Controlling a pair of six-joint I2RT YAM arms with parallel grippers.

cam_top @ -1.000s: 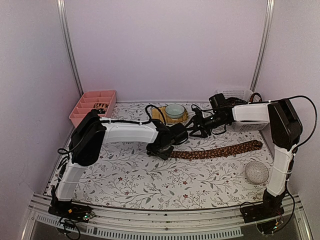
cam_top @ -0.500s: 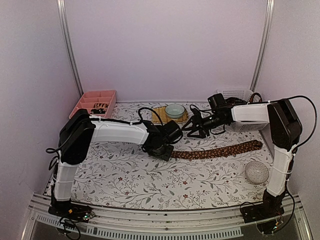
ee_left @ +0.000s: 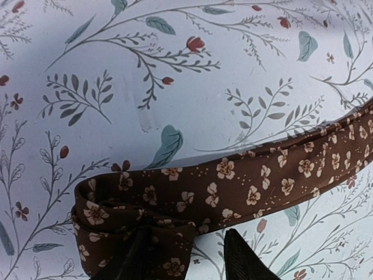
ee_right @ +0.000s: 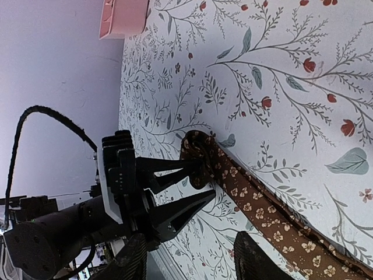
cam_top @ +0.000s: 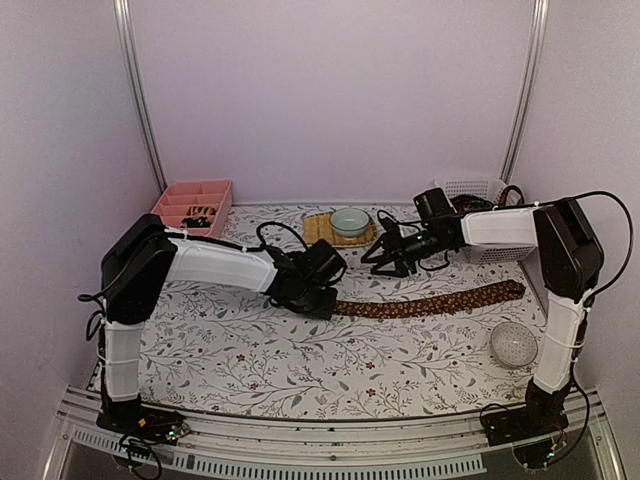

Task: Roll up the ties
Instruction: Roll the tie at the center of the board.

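One brown tie (cam_top: 430, 300) with small cream flowers lies stretched flat across the table, its wide end to the right. Its left end is folded over into a loose loop (ee_left: 116, 216). My left gripper (cam_top: 322, 300) is down at that loop and open: one finger (ee_left: 137, 259) is tucked into the fold, and the other finger (ee_left: 242, 262) stands clear on the bare cloth. The right wrist view shows the left gripper (ee_right: 201, 182) with the tie (ee_right: 262, 216) against its upper finger only. My right gripper (cam_top: 372, 260) hovers behind the tie, open and empty (ee_right: 191, 242).
A pink compartment tray (cam_top: 175, 215) at the back left holds a small dark roll (cam_top: 202, 211). A pale green bowl (cam_top: 349, 222) sits on a woven mat (cam_top: 316, 230) at the back. A white basket (cam_top: 470, 188) stands back right, and a speckled clear dome (cam_top: 514, 343) is near the right arm.
My left arm has swung its elbow left, while its gripper has barely moved from the tie's folded end. Both grippers have narrowed a little. The right gripper has edged slightly left.
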